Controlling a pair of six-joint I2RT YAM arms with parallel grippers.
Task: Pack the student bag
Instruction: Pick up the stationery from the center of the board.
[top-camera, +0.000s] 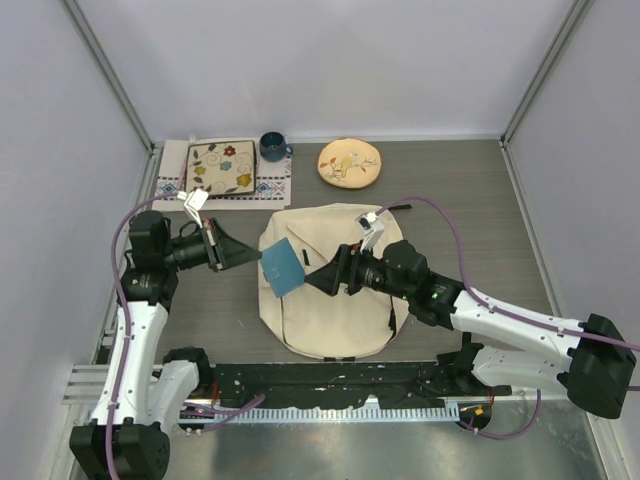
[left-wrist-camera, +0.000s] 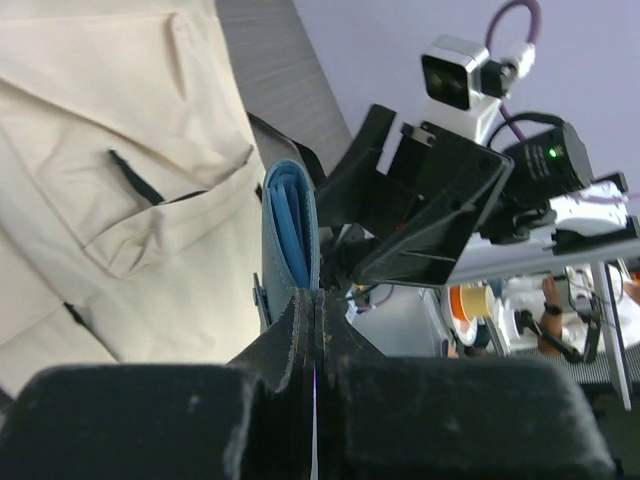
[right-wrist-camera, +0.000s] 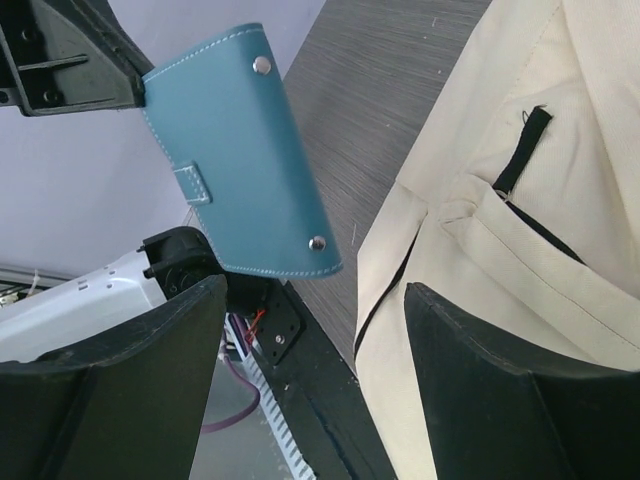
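Left claw (top-camera: 255, 262), tips hidden behind wallet (top-camera: 283, 266)

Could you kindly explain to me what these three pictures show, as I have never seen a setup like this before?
Two robot arms are bolted to the near edge of a table. One picture looks down from above; the other two come from cameras on each wrist. On the table lie the student bag, a blue cup, a round floral plate and a floral pad. The left tool is shut on a blue wallet, held above the bag. The right tool is open, holding nothing, facing the wallet.
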